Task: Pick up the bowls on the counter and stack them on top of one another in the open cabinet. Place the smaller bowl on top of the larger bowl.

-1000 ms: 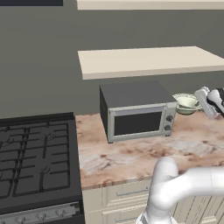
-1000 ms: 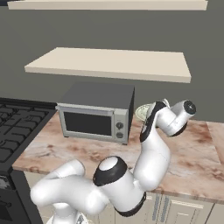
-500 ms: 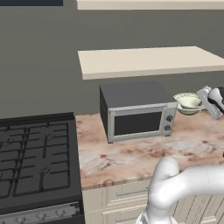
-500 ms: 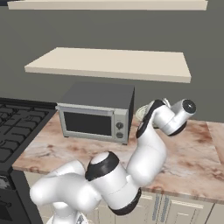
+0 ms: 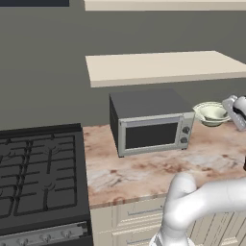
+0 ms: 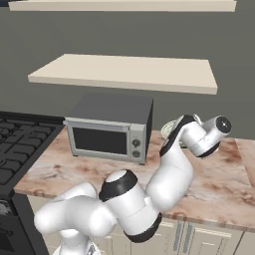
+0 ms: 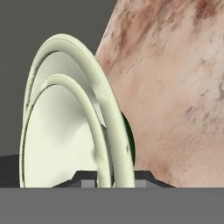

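Two bowls [image 5: 210, 114] hang nested (smaller bowl [image 7: 61, 135] inside larger bowl [image 7: 107, 118]) above the counter [image 5: 144, 168], right of the microwave [image 5: 150, 121]. Gripper [image 7: 114, 180] pinches both rims narrowly; shelves far above.

Base views flank arm, facing microwave [image 5: 151, 120]; hand view close on bowls [image 7: 74, 127]

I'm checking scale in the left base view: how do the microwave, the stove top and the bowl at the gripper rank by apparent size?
1. Stove top, though it sits nearest the camera, which inflates it.
2. Microwave.
3. Bowl, clearly smallest, lifted above the counter at the gripper.
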Robot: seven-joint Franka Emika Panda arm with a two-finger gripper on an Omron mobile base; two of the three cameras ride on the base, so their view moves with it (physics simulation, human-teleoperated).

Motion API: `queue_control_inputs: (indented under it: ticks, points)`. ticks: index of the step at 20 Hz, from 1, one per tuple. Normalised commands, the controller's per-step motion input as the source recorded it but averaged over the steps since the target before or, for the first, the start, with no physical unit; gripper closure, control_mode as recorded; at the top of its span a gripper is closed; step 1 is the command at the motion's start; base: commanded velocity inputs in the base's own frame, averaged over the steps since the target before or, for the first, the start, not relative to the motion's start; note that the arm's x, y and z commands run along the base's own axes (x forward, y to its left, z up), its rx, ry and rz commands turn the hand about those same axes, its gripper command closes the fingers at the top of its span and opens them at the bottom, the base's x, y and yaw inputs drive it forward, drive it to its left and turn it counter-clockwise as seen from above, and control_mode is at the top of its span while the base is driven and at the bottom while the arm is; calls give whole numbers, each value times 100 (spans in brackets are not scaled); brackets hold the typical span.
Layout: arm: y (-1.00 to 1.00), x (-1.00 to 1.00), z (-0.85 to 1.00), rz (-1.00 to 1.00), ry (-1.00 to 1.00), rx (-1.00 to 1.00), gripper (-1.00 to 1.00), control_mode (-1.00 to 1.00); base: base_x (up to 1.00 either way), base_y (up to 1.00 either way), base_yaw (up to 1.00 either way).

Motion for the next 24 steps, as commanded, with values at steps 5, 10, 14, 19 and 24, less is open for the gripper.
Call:
queue_control_inputs:
  ticks: [5, 10, 14, 19, 24]
  points:
    - [-35, -18, 25, 0, 0, 0, 100, -100, 0, 0, 0]
    - [-28, -33, 33, 0, -1, 0, 100, -100, 0, 0, 0]
    - [-23, -43, 29, 0, 0, 0, 100, -100, 0, 0, 0]
    - [-20, -54, 33, 0, -5, 0, 100, -100, 0, 0, 0]
    - [-10, -59, 39, 0, -5, 0, 100, -100, 0, 0, 0]
